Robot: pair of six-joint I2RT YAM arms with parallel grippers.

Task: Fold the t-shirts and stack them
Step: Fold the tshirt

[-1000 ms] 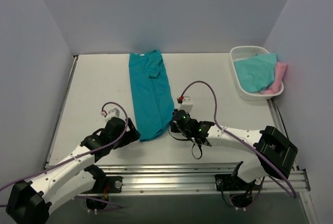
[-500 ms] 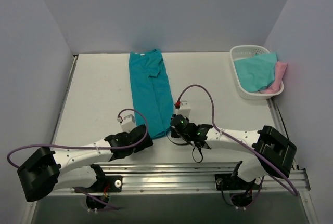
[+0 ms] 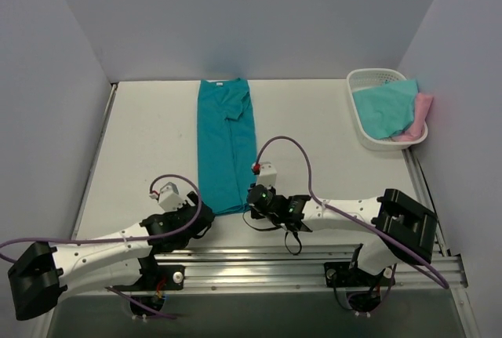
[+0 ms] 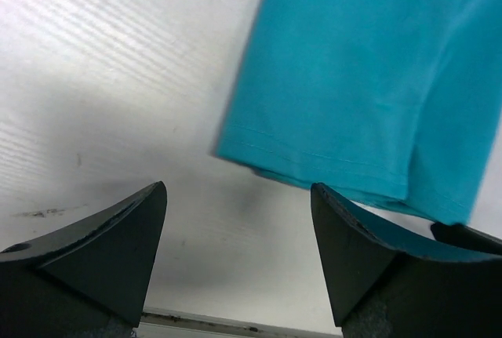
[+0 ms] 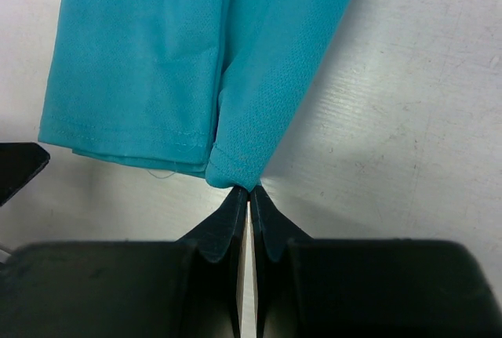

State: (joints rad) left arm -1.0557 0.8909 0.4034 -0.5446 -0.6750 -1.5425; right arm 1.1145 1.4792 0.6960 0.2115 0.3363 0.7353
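- At the table's (image 3: 141, 142) near edge, both arms lie low, reaching in toward the near hem of the teal tee (image 3: 223, 146).
- Left gripper (image 3: 201, 217): its wrist view shows the 2 fingers spread wide, with bare table between them (image 4: 237, 193). The hem's left corner lies just past the tips, and nothing is held.
- Right gripper (image 3: 249, 209): its wrist view shows the 2 fingers pressed together with only a sliver of gap (image 5: 249, 190). Their tips meet the hem's right corner, where the cloth bunches into a small fold. It looks pinched there, though how much cloth sits between the tips is hard to tell.
- The left gripper's dark fingertip shows at the left edge of the right wrist view, near the hem.
- The teal tee (image 5: 157, 63) lies flat as 1 long narrow strip, its sides folded in toward the middle. It runs from the grippers straight away to the table's far edge, a little left of centre. A lengthwise seam of overlapping cloth shows down its middle, and stitching runs along the hem (image 4: 369, 79).
- At the far right corner stands a white slotted basket (image 3: 375, 74), well apart from the teal tee.
- An aqua tee (image 3: 384, 109) is heaped loosely in the basket.
- A pink tee (image 3: 422, 114) lies beside the aqua one and drapes over the basket's right rim.
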